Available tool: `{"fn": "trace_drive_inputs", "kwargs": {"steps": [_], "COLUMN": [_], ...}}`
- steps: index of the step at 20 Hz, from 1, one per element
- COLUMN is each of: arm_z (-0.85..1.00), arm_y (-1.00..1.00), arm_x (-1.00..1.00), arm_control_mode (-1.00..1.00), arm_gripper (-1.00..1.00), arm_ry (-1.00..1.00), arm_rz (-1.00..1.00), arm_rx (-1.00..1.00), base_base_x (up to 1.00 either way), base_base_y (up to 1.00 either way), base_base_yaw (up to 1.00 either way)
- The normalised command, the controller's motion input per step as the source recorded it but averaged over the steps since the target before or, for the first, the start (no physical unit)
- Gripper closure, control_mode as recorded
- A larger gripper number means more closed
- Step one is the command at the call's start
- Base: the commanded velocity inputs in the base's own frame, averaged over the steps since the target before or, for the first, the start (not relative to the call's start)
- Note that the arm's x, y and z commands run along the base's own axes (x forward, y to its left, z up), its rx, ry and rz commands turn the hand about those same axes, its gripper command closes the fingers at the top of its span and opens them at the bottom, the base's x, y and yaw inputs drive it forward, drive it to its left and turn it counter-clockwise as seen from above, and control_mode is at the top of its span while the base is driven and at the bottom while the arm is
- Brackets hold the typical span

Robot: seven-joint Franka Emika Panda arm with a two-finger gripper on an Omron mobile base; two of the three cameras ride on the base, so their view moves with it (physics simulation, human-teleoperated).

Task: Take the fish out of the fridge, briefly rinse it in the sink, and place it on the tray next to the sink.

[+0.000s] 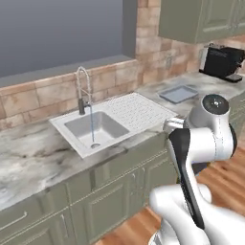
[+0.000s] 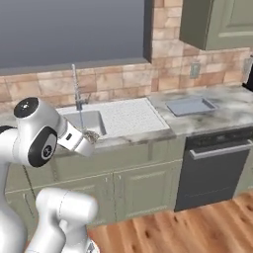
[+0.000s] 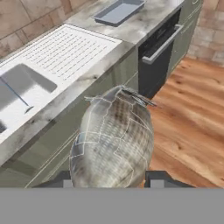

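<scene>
In the hand view the sink lies at the left, w/ a thin water stream falling into the basin. Its ribbed drainboard is next to the right, white w/ rows of small dots. Further right, at the top, the tray sits on the marble bench; it is pale blue-grey, flat, w/ a low rim. Under the bench, right of the green cabinets, is a black dishwasher w/ a grey bar handle. Wood floor fills the right side.

The fish is in the middle, very near the camera, held between the two dark fingertips of the tool. The tool is closed on it; both tips press its sides. The fish looks silvery-grey w/ brown-grey stripes and thin white scale lines, rounded body, narrowing to a pointed end w/ small fins at the top. It hangs in the air in front of the bench edge, above the cabinets, not over the basin.

In the left base view the faucet runs water into the basin, the tray lies right of the drainboard, and a black coffee machine stands far right. In the right base view the fish shows as a small grey shape at the arm's end, just beside the front edge of the sink.
</scene>
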Motion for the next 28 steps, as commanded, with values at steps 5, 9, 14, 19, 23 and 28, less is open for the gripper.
{"fn": "trace_drive_inputs", "kwargs": {"steps": [5, 9, 14, 19, 23, 28], "arm_z": [0.0, 0.0, 0.0, 0.0, 0.0, 0.0], "arm_y": [0.0, 0.0, 0.0, 0.0, 0.0, 0.0], "arm_x": [0.0, 0.0, 0.0, 0.0, 0.0, 0.0], "arm_control_mode": [1.0, 1.0, 1.0, 1.0, 1.0, 1.0], "arm_gripper": [1.0, 1.0, 1.0, 1.0, 1.0, 1.0], "arm_ry": [0.0, 0.0, 0.0, 0.0, 0.0, 0.0], "arm_rz": [0.0, 0.0, 0.0, 0.0, 0.0, 0.0], "arm_rx": [0.0, 0.0, 0.0, 0.0, 0.0, 0.0], "base_base_x": [0.76, 0.48, 0.0, 0.0, 0.0, 0.0], "base_base_y": [-0.26, -0.29, -0.31, -0.79, -0.14, -0.63], "base_base_yaw": [0.6, 0.63, 0.68, 0.43, 0.02, -0.05]}}
